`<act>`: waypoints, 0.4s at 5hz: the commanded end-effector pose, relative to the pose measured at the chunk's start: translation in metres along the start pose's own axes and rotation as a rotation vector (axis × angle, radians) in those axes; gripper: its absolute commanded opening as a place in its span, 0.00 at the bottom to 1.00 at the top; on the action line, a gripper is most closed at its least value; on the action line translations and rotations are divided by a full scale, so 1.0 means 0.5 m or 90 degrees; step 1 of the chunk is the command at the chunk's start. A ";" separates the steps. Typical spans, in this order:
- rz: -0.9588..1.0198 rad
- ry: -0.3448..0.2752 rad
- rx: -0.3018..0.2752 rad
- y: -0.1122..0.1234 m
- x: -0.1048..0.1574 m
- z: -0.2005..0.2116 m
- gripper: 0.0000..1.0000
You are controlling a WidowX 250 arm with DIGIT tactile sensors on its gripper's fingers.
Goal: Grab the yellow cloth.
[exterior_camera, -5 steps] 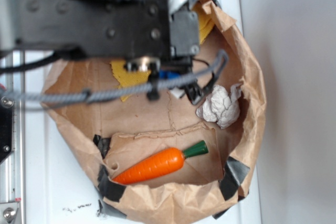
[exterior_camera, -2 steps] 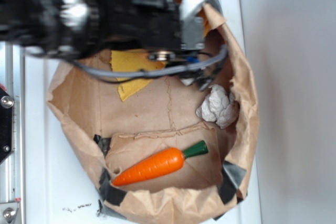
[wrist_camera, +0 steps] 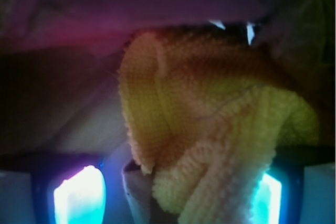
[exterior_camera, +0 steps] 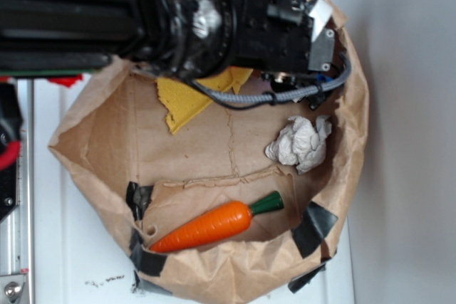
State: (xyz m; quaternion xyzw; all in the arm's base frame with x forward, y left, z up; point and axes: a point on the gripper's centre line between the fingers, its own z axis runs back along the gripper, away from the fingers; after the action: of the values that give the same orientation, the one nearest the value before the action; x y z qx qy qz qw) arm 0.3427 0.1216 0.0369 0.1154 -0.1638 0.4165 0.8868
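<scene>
Cloth [exterior_camera: 187, 101] count is one: we see a single yellow piece on the floor of the paper bag [exterior_camera: 92, 133], at its upper side, partly covered by the arm [exterior_camera: 142, 19]. Its visible part narrows to a corner that points toward the lower left of the exterior view; we cannot tell its long axis, since the rest is hidden. We also count one carrot [exterior_camera: 214, 224] near the lower rim and one paper wad [exterior_camera: 299, 144] at the right, both well apart from the cloth. In the wrist view, the cloth [wrist_camera: 210, 145] bunches in folds between the two glowing fingers [wrist_camera: 79, 198] of the gripper [wrist_camera: 173, 198], filling the gap; the jaws appear open around it.
</scene>
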 end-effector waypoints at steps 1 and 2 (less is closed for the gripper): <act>0.005 -0.101 -0.107 -0.065 0.087 0.021 0.00; -0.030 -0.110 -0.140 -0.045 0.073 0.061 0.00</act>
State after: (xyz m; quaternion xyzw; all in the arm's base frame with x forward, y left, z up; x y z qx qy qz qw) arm 0.3631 0.1090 0.0452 0.0753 -0.2145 0.3705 0.9006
